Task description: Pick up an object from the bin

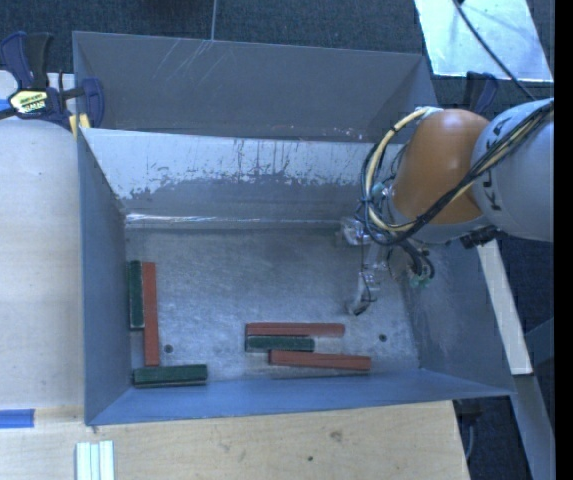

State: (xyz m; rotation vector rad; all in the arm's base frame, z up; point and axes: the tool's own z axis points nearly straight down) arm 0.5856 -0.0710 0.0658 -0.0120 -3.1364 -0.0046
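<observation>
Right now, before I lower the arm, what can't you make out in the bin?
1. Camera view: back-right corner of the bin floor, partly hidden under the gripper and cables.
2. Whether the gripper touches the floor: height unreadable from above.
3. Whether the short green bar overlaps the red bar below it: too small.

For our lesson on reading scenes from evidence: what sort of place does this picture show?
Probably a robotics lab's bin-picking test setup: a robot arm with its gripper down in a grey metal bin holding loose red bars and green bars.
</observation>
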